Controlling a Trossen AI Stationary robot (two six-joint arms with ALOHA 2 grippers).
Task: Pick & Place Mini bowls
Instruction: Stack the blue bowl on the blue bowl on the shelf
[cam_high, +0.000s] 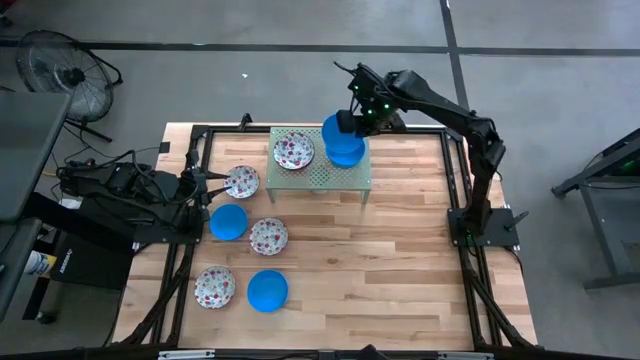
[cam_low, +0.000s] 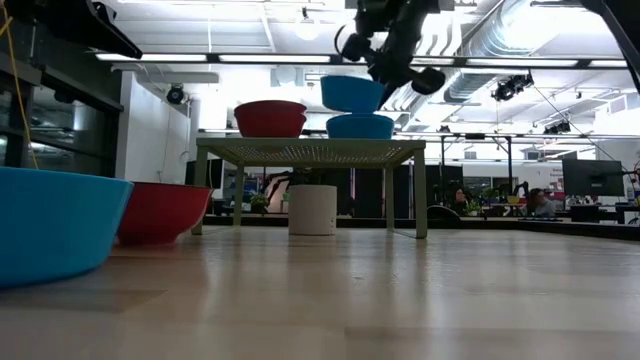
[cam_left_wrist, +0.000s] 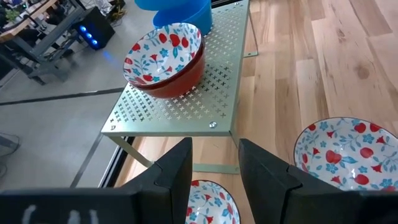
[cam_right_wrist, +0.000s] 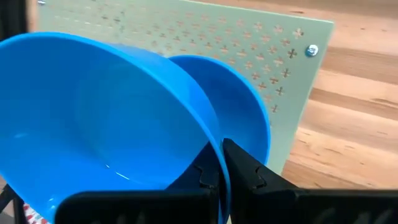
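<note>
My right gripper (cam_high: 348, 121) is over the pale green rack (cam_high: 352, 180), shut on a blue mini bowl (cam_high: 334, 130) held just above a second blue bowl (cam_high: 348, 154) resting on the rack top. Floral bowls (cam_left_wrist: 163, 55) with red outsides sit stacked on the rack's left part. On the table lie floral bowls (cam_high: 241, 181), (cam_high: 268, 236), (cam_high: 214, 287) and blue ones (cam_high: 228, 221), (cam_high: 267, 290). My left gripper (cam_left_wrist: 214, 177) waits open at the table's left side, touching nothing. My right gripper pinches the blue bowl's rim (cam_right_wrist: 214, 146) between its two fingers, one finger (cam_right_wrist: 208, 177) inside the bowl and one (cam_right_wrist: 252, 174) outside. It comes from above, slanting in from the right. The bowl is lifted off the rack, nearly level, over the other blue bowl (cam_low: 360, 126).
The rack stands on thin legs (cam_low: 421, 200) at the table's far middle, with room beneath it. A white cylinder (cam_low: 313, 209) shows beneath it in the low view. Bare wood (cam_high: 400, 260) fills the table's right and near parts. A fan (cam_high: 65, 75) stands on the floor beyond.
</note>
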